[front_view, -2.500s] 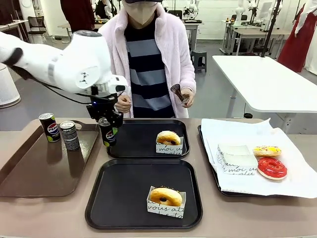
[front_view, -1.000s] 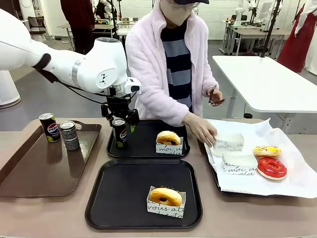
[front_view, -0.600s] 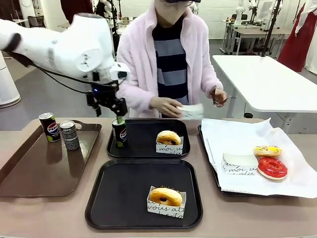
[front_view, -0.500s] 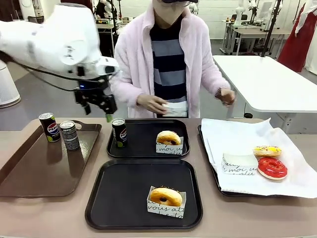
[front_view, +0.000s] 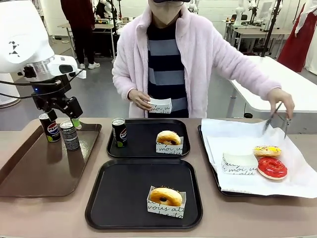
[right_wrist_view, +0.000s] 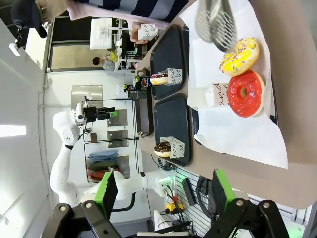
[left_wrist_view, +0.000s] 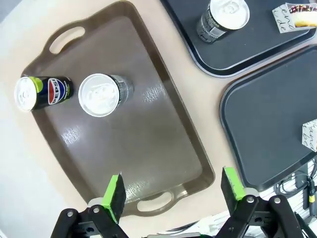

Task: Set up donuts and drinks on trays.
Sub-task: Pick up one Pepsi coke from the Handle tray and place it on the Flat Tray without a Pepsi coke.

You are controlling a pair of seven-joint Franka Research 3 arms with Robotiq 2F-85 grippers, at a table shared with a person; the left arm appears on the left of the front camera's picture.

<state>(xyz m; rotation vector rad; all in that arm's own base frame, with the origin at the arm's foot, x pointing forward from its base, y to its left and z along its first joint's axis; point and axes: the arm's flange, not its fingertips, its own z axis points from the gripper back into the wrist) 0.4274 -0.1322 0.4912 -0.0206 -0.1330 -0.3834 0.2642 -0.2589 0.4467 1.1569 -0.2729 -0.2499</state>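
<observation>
Two black trays lie mid-table, the far tray [front_view: 148, 148] and the near tray [front_view: 124, 188]. On the far one stand a Pepsi can [front_view: 119, 132] and a boxed golden donut [front_view: 168, 137]. Another boxed donut [front_view: 166, 196] sits on the near one. My left gripper [front_view: 63, 118] hangs open and empty above two more cans, a black can [front_view: 48, 127] and a greyer can [front_view: 70, 135]. The left wrist view looks down on the black can [left_wrist_view: 42, 92] and the greyer can [left_wrist_view: 104, 94], beyond the open left gripper [left_wrist_view: 173, 191]. My right gripper [right_wrist_view: 163, 188] is open, far from the trays.
The two cans stand on a brown handled tray [front_view: 29, 173] at the left. At the right, a paper-lined tray [front_view: 237, 186] holds a sprinkled yellow donut [front_view: 267, 150], a red donut [front_view: 272, 167] and an empty paper box [front_view: 238, 162]. The person holds tongs [front_view: 275, 116] above it and a paper box [front_view: 159, 105].
My left gripper set the can on the far black tray, let go, rose and swung left over the brown tray. The person picked up a paper box and reached right with the tongs.
</observation>
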